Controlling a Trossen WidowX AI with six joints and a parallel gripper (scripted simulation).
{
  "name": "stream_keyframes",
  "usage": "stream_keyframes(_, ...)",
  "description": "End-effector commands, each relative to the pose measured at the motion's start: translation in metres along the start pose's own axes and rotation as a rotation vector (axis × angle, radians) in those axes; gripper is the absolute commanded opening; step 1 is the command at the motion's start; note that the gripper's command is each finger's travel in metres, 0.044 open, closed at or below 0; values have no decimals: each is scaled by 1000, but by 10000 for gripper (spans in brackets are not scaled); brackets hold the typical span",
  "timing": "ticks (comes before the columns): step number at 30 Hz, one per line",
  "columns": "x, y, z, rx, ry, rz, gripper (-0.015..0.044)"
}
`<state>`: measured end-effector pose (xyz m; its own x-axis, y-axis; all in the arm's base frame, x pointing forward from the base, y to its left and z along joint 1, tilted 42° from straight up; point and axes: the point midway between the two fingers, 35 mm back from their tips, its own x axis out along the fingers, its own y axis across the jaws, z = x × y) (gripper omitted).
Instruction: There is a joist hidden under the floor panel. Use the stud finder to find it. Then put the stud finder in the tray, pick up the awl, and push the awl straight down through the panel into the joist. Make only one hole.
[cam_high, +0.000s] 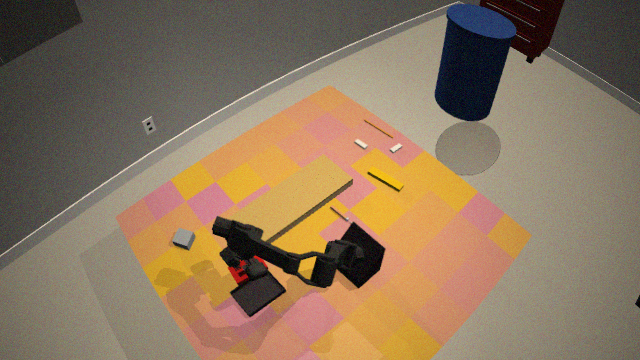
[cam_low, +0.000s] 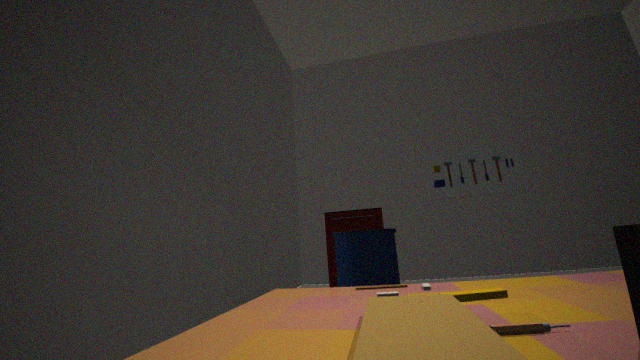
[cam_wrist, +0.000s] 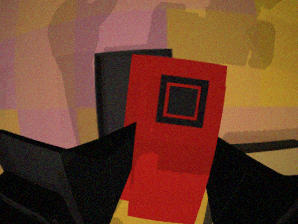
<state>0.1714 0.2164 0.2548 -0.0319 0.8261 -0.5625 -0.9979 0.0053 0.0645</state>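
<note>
My gripper is shut on the red stud finder and holds it just over the far-left edge of the dark flat tray. I cannot tell whether the stud finder touches the tray. The tan floor panel lies behind the arm, with nothing on it. The awl lies on the mat just right of the panel. The gripper is out of sight in the exterior view.
The black robot base stands right of the tray. A grey block lies at the left. A yellow bar, two white pieces and a thin stick lie behind. A blue barrel stands far right.
</note>
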Motion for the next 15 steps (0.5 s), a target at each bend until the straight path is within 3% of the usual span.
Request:
stream_keyframes(1,0,26,5,-71,-28,35,0)
stream_keyframes(15,8,45,5,-125,-45,62,0)
